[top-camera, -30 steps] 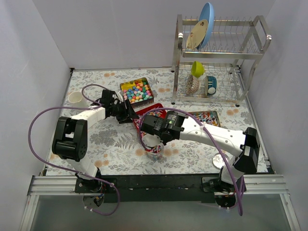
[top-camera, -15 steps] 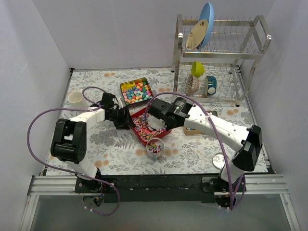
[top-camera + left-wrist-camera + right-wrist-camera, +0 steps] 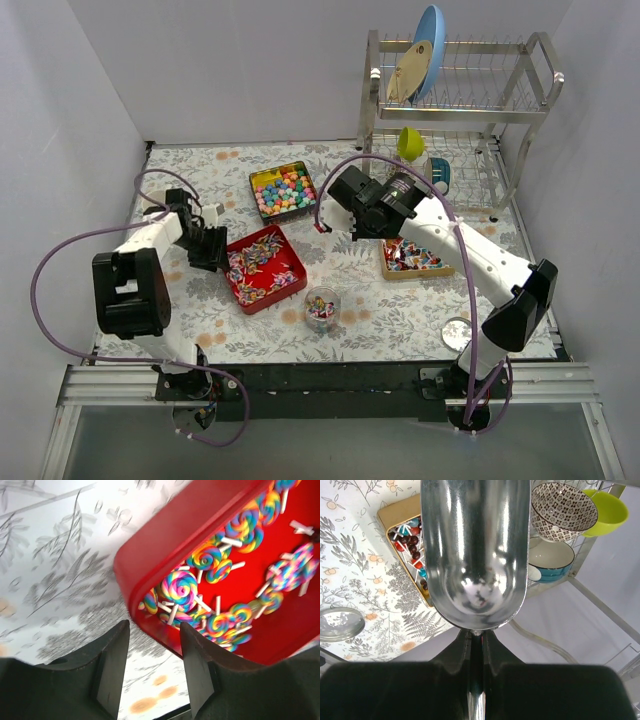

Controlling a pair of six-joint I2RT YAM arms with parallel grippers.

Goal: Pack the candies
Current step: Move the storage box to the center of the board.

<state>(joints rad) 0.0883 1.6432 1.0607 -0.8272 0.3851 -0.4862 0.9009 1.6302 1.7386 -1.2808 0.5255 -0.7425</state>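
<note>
Close up, swirled rainbow candies (image 3: 181,586) on white sticks lie in a glossy red tin (image 3: 170,547), its rounded corner just at the fingertips of the left gripper (image 3: 153,627), jaws parted, floral cloth (image 3: 60,555) showing between. Right gripper (image 3: 476,647) pinches the handle of a polished steel scoop (image 3: 475,555), well apart from the tin.

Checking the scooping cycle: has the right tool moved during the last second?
Yes. The right tool, holding the scoop, swung away from the glass cup, up the view toward the dish rack.
</note>
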